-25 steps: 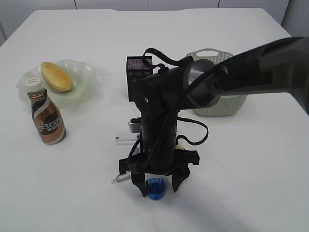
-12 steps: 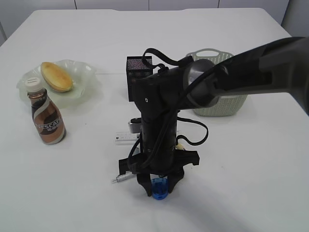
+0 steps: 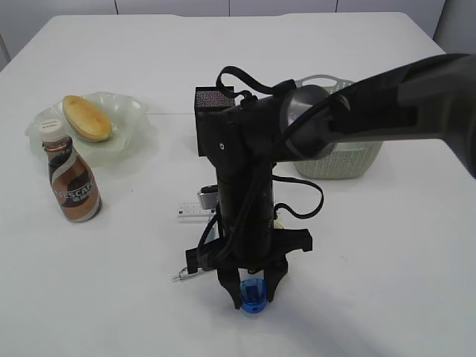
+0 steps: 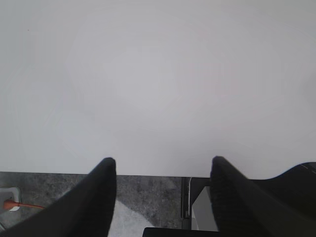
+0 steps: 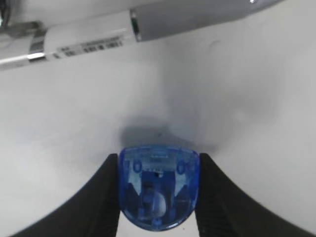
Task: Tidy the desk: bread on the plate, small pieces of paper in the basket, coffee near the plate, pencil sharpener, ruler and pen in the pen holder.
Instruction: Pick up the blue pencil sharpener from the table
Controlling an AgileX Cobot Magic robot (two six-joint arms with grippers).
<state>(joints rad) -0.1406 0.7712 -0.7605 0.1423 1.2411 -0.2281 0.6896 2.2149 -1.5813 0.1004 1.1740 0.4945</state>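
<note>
My right gripper [image 3: 253, 296] is shut on the blue pencil sharpener [image 3: 253, 294], also in the right wrist view [image 5: 158, 185], held just above the table. A white pen [image 5: 98, 32] lies beyond it; its tip shows in the exterior view [image 3: 181, 276]. A white ruler [image 3: 190, 210] lies partly hidden behind the arm. The black mesh pen holder [image 3: 213, 104] stands behind the arm. The bread [image 3: 87, 117] lies on the glass plate [image 3: 134, 111]. The coffee bottle [image 3: 71, 182] stands in front of the plate. My left gripper [image 4: 160, 170] is open and empty over the table edge.
A pale woven basket [image 3: 349, 160] stands at the right behind the arm. The right arm [image 3: 245, 171] covers the table's middle. The left wrist view shows bare white tabletop [image 4: 158, 79] and the floor below its edge.
My right gripper's fingers closed from either side onto the blue pencil sharpener, and it is now lifted slightly off the table. The arm shifted a little.
</note>
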